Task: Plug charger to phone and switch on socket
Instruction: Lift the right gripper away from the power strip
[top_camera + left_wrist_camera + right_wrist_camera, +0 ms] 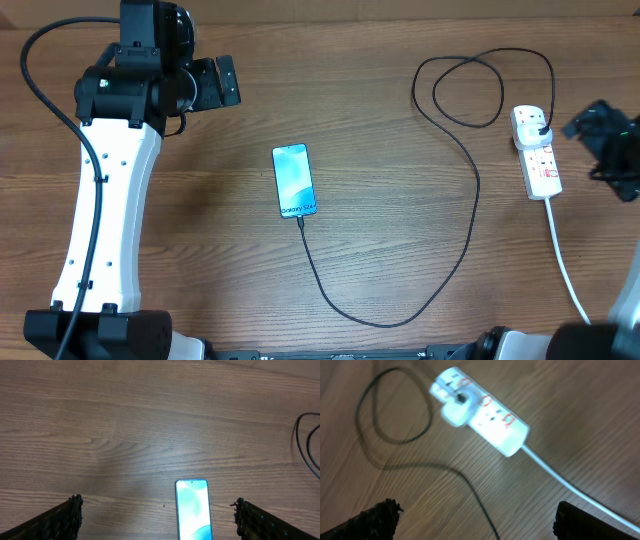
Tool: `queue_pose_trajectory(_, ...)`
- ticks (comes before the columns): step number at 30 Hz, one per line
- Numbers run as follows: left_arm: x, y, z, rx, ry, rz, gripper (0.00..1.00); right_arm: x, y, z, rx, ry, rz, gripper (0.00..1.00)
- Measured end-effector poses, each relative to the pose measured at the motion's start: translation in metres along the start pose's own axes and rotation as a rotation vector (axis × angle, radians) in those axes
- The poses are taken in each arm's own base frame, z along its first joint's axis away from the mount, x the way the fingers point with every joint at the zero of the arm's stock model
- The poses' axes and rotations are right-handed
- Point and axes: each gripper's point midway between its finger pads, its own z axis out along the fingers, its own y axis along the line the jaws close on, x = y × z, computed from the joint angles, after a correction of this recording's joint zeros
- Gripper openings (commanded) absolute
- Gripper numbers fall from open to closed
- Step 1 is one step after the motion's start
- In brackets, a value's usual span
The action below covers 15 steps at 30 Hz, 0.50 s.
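Left hand (157,505) gapes empty; right hand (476,508) too.

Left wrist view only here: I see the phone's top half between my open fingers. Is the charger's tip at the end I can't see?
Observer: Yes. Overhead, the charger runs up to the phone and its tip meets the near edge, the end with the text.
Operator: Where does the cable's other end go?
Observer: To a plug seated in the middle outlet of the socket, well off to your right.
Operator: Is the other arm on the switch?
Observer: No. The right gripper is open and hovers over the socket, touching nothing.
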Motion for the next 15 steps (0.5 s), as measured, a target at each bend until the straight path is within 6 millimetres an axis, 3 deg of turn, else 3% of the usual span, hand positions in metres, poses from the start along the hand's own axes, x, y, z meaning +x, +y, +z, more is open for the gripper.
queue_pose_trajectory(2, 0.0, 0.0, 0.0, -0.001, 0.001, 0.0, 1.0, 0.025, 0.021, -0.015, -0.057, -0.023, -0.078, 0.99)
queue_pose_trajectory(8, 0.0, 0.001, 0.0, -0.004, 0.0, 0.0, 1.0, 0.083, 0.054, -0.042, -0.223, -0.125, -0.265, 1.0)
queue_pose_trajectory(12, 0.0, 0.001, 0.0, -0.003, 0.0, 0.0, 0.99, 0.118, 0.055, -0.056, -0.306, -0.175, -0.357, 1.0)
queue_pose_trajectory(15, 0.0, 0.001, 0.0, -0.004, 0.0, 0.0, 1.0, 0.133, 0.047, -0.062, -0.327, -0.188, -0.381, 1.0)
